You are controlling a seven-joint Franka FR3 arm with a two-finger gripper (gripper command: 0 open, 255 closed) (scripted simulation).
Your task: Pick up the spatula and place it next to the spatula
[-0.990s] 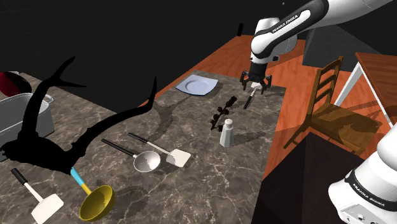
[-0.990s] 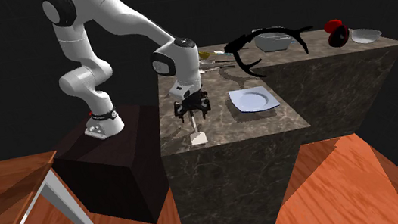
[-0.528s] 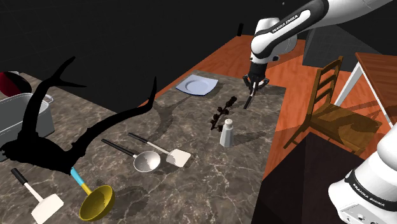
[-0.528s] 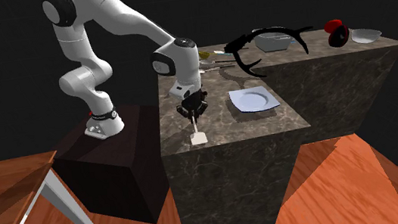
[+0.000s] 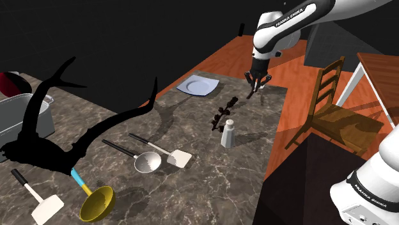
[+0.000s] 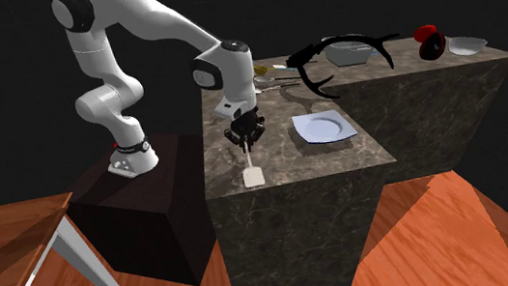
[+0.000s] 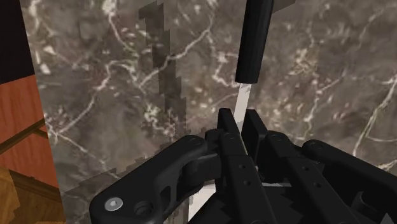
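My black gripper (image 6: 245, 136) is shut on the thin pale shaft of a spatula (image 6: 251, 171), near the marble counter's end by the plate. The spatula's white blade points toward the counter's front edge in the second exterior view. In the wrist view its black handle (image 7: 255, 39) sticks out beyond the fingertips (image 7: 226, 126), and its shadow falls apart from it on the marble. The gripper (image 5: 258, 82) hangs at the counter's far end in the shoulder view. A second white spatula (image 5: 178, 158) lies mid-counter, and a third (image 5: 46, 207) lies near the front corner.
A pale plate (image 5: 199, 85) lies close to the gripper. A grey shaker (image 5: 228, 133), a small dark twig-like piece (image 5: 224, 112), a strainer ladle (image 5: 147, 162), a yellow ladle (image 5: 97, 203), large black antlers (image 5: 64, 128) and a grey pot (image 5: 18, 118) stand on the counter. A wooden chair (image 5: 329, 105) stands beside it.
The fingers went from spread wide to shut on the spatula's shaft. Since then the hand has risen a little, taking the spatula with it.
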